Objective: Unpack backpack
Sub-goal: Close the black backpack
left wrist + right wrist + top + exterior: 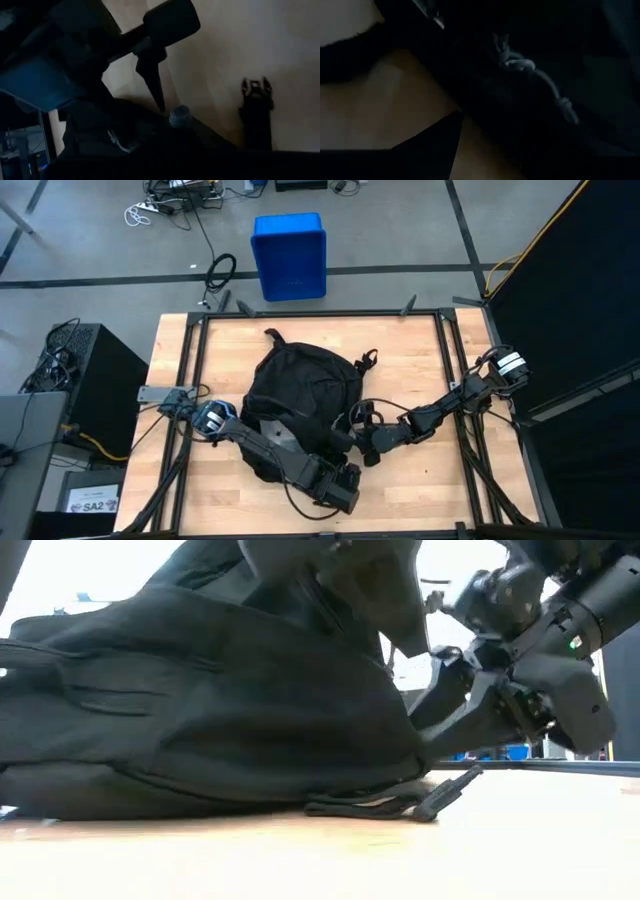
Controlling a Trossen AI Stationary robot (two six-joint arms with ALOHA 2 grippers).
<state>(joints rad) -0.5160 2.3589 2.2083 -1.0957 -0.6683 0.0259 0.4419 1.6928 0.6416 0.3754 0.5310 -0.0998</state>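
Observation:
The black backpack (300, 395) lies flat in the middle of the table; in the low view its bulk (200, 730) fills the left side. A strap with a buckle (440, 798) trails from its lower edge onto the wood. My right gripper (362, 442) reaches in low from the table's right, and its open fingers (432, 725) stand at the backpack's right near edge. In the right wrist view, a pale zipper cord (520, 65) lies on the dark fabric beyond one finger (435, 145). My left gripper (345, 485) is at the backpack's right near part. My right gripper comes at the backpack's right near edge (415, 740) slanting down from the table's right. Whether its fingers touch the fabric, I cannot tell: everything is dark where they meet it.
A blue plastic bin (289, 255) stands on the floor beyond the table's far edge. Black frame rails (195, 380) run along the table's left and right sides. Bare wood (420, 490) shows near the right near corner. Cables lie on the floor behind the table.

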